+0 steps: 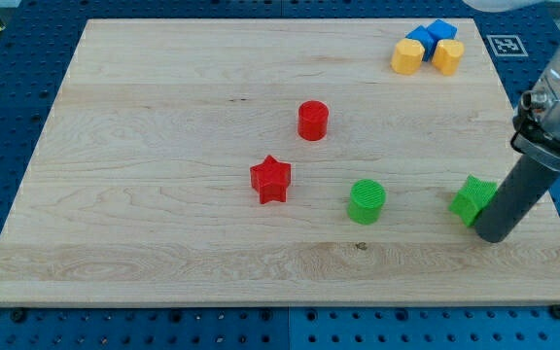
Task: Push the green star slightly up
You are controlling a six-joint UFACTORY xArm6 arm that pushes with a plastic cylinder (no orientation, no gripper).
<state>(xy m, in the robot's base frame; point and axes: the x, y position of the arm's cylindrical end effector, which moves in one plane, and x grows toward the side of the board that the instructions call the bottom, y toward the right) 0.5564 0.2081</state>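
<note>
The green star [472, 199] lies near the board's right edge, low in the view, partly hidden by the rod. My tip [494, 237] is at the rod's lower end, just below and to the right of the green star, touching or almost touching it. A green cylinder [367, 201] stands to the star's left.
A red star [271, 180] and a red cylinder [312, 121] sit near the board's middle. Two blue blocks [430, 37] and two yellow blocks [427, 57] cluster at the view's top right. The wooden board [163, 146] ends close to the tip on the right.
</note>
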